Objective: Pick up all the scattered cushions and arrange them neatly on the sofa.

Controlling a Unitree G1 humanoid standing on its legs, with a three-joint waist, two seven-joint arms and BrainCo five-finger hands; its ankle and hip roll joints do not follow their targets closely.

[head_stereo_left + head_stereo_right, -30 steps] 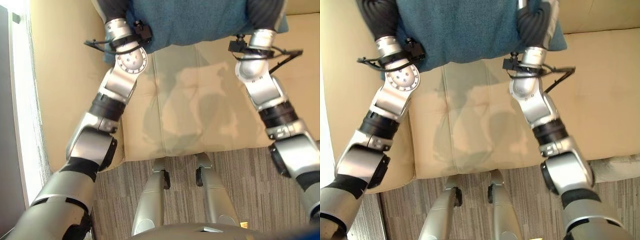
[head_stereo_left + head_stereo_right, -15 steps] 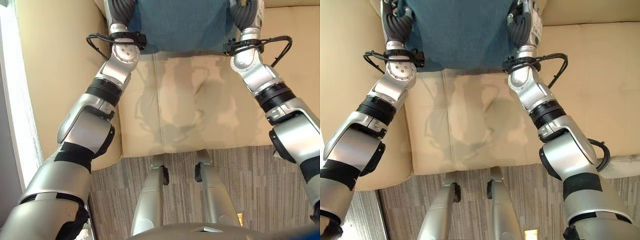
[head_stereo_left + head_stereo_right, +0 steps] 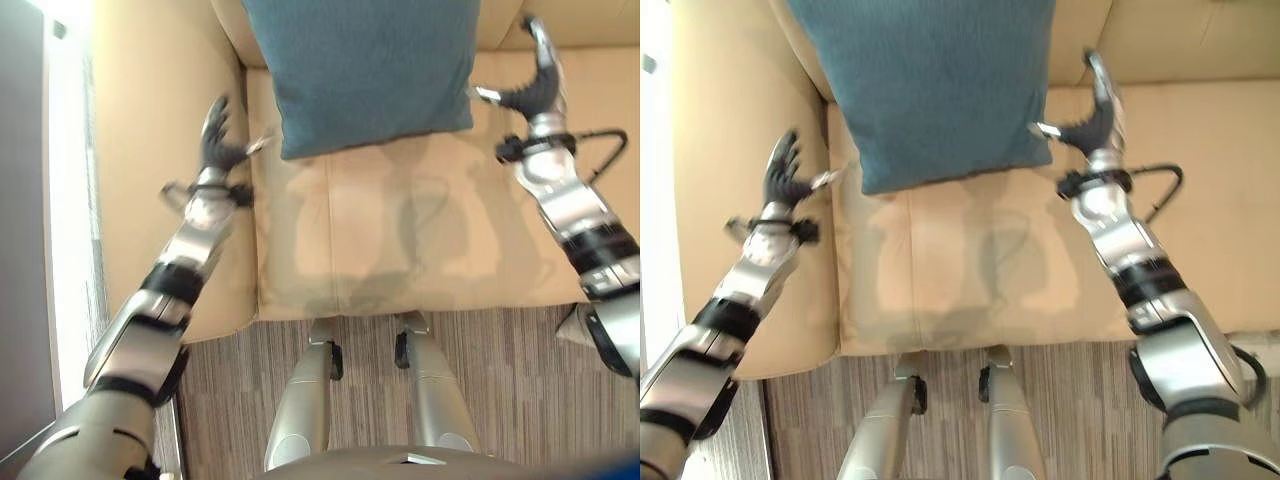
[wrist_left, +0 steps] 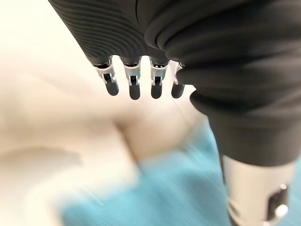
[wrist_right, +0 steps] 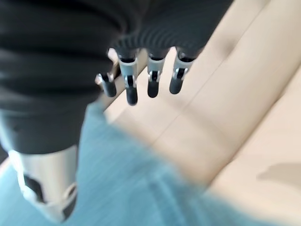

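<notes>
On either side of the cushion [image 3: 365,70] both hands are off it, holding nothing. Left hand [image 3: 215,140] over the sofa's [image 3: 150,150] left armrest edge, fingers spread and fairly straight, thumb out toward the cushion corner, not touching it as far as the eye views show. Left wrist view: fingers [image 4: 134,87] hang straight, only tips visible past the dark cover, thumb apart, blue fabric blurred past them. Right hand [image 3: 535,85] just beside the cushion's right lower corner, fingers extended up, thumb pointing toward the cushion with a small gap. Right wrist view: fingers [image 5: 151,87] straight over the beige seat, blue cushion edge below them, no contact visible.

Cushion is teal-blue, textured weave, square-ish, leaning against the backrest at the left end of the sofa, lower edge resting on the seat, slightly skewed with its left lower corner lower. Sofa is beige; striped grey carpet [image 3: 500,370] in front of it.
</notes>
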